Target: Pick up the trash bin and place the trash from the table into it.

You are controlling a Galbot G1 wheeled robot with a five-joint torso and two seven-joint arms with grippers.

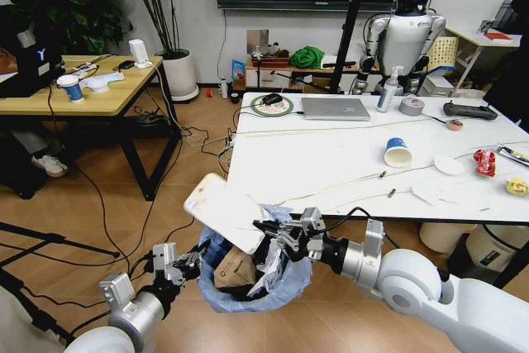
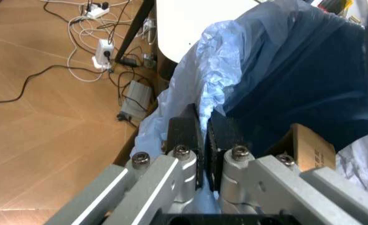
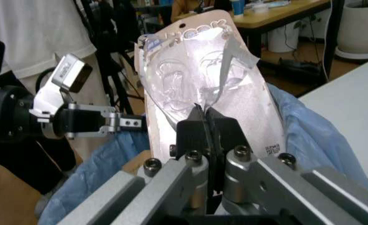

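Note:
The trash bin, dark and lined with a light-blue bag, hangs beside the table's near corner. My left gripper is shut on the bin's bag-covered rim. A brown cardboard piece lies inside. My right gripper is shut on a flat clear plastic wrapper with a card back, held tilted over the bin's mouth. On the table lie a white-and-blue paper cup, a white lid, a red wrapper, a yellow wrapper and paper scraps.
A silver laptop, a grey tape roll and a bottle stand at the table's far side. A wooden desk is at the left. Cables and power strips lie on the floor. Another bin stands under the table at right.

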